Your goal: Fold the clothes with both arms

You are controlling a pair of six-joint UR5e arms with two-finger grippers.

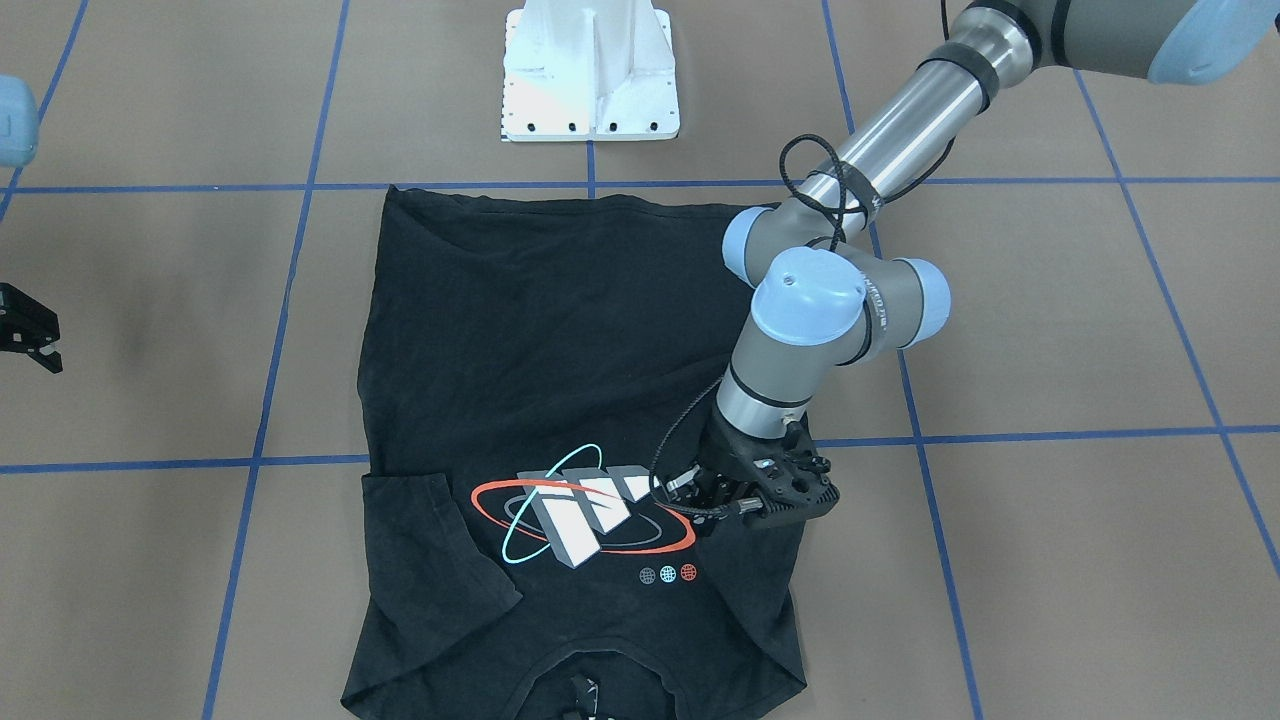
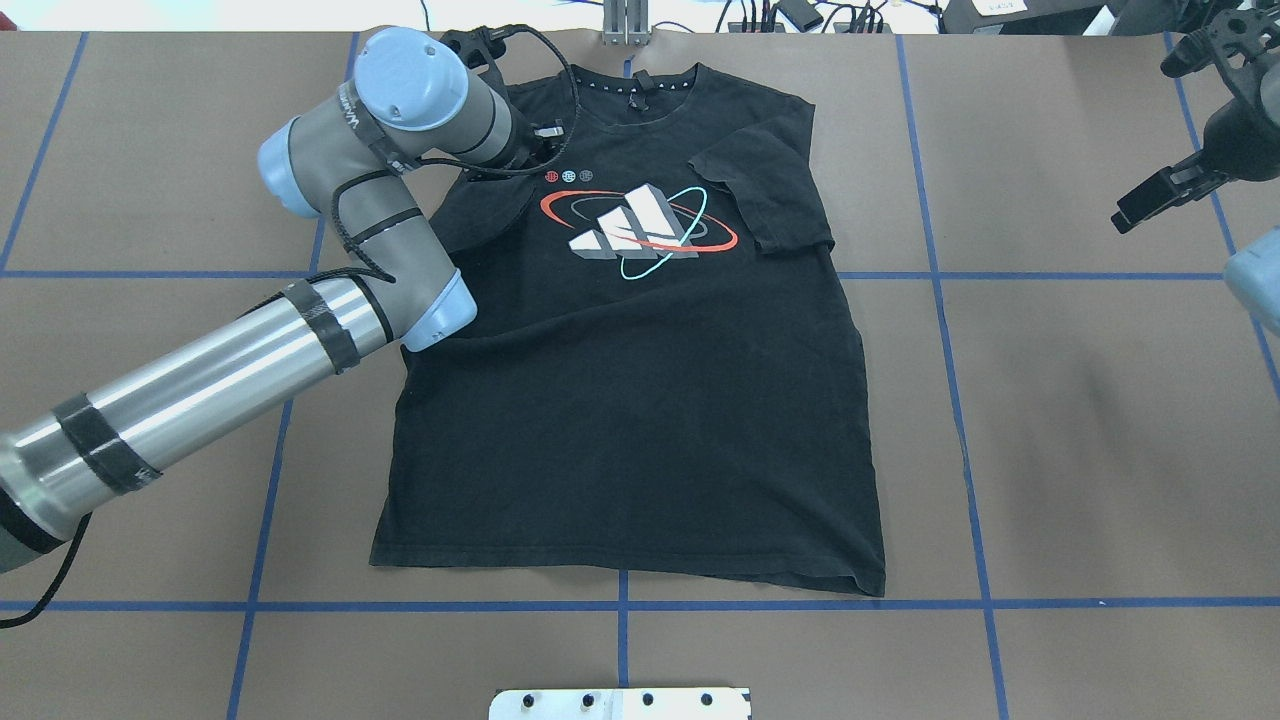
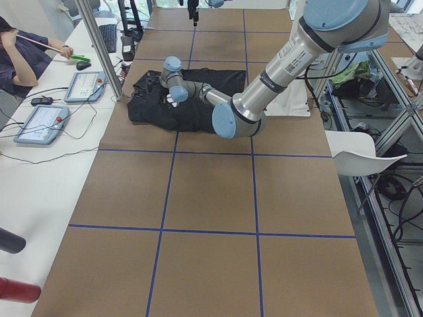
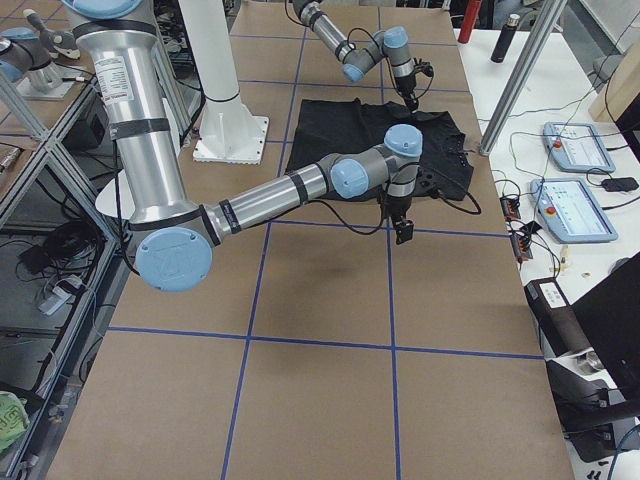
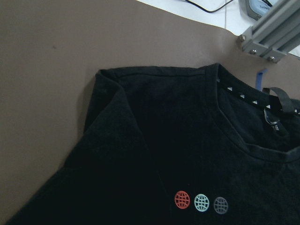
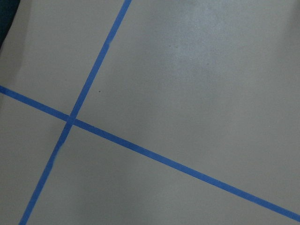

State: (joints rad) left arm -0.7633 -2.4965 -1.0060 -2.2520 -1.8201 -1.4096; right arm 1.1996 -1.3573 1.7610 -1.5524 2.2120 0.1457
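Black shirt (image 2: 640,400) lies flat on the table (image 2: 1050,400), print (image 2: 640,232) up. Its collar (image 5: 243,122) is at the far edge and its hem is toward the robot. The right sleeve (image 2: 762,190) lies turned in over the chest.

The left gripper (image 1: 692,497) sits low over the other shoulder, just beside the print. The left sleeve (image 2: 485,215) looks turned in too, though the wrist half hides it. Can't tell if the jaws are parted or pinching cloth; the wrist camera shows only fabric.

The right gripper (image 2: 1150,200) hangs well off the shirt over bare table, carrying nothing. Parted or closed, can't tell.

My read: the left sleeve fold is being set.
- Lay the crease parallel to the side seam, mirroring the right sleeve.
- Let go fully, then lift straight up so the flap isn't dragged open.
- Mind the cable (image 1: 672,440) looping near the fingers; it could snag.
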